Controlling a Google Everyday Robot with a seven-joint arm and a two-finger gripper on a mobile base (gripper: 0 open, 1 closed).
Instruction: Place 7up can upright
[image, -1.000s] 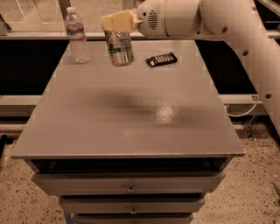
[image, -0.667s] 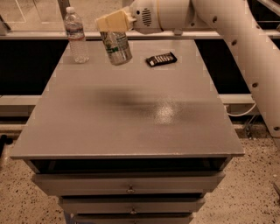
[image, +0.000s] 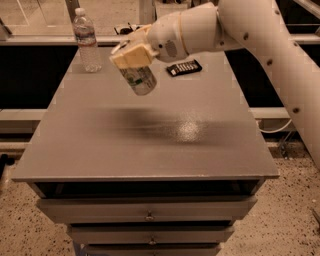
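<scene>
Camera view, item one: I have the gripper (image: 131, 56) over the rear left part of the grey table (image: 150, 145), its tan fingers (image: 125, 55) pinching the upper end of the 7up can (image: 139, 80). The can hangs directly under the fingers, tilted with its lower end toward the right, off the tabletop with a dark shadow on the surface below it. Item two, further back: a clear water bottle (image: 86, 40) upright near the rear left corner, well apart from the can, and a flat black object (image: 184, 67) lying just right of the gripper under the white arm (image: 250, 35).
</scene>
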